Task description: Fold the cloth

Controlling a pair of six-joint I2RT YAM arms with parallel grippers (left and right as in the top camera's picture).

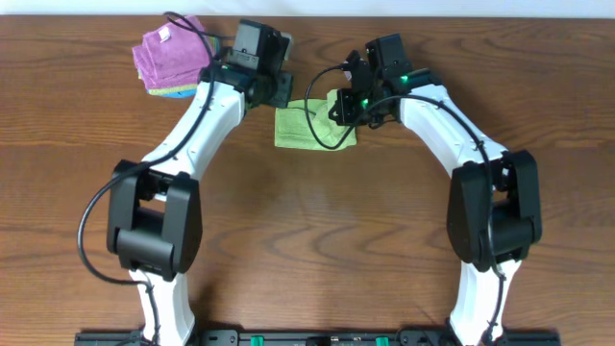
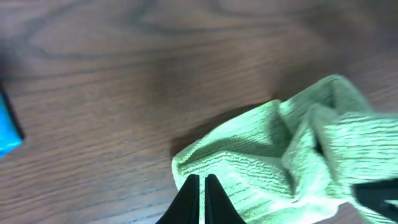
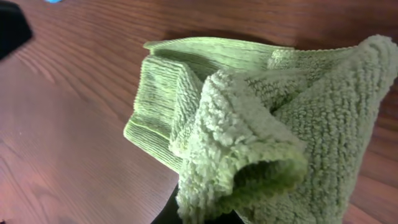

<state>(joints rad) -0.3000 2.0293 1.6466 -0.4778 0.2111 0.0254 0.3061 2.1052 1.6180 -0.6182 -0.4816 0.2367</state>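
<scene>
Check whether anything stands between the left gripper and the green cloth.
Nothing visible does. The left gripper is above the edge of the green cloth. The pink cloths lie well off to its side, and the right gripper bunches up the cloth's opposite part.

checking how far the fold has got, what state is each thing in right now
green cloth: partly folded, one side bunched up and lifted
right gripper: looks shut on the green cloth, fingers mostly hidden under it
left gripper: shut, tips above the far left edge of the green cloth
pink towel pile: folded and stacked, lying flat
</scene>
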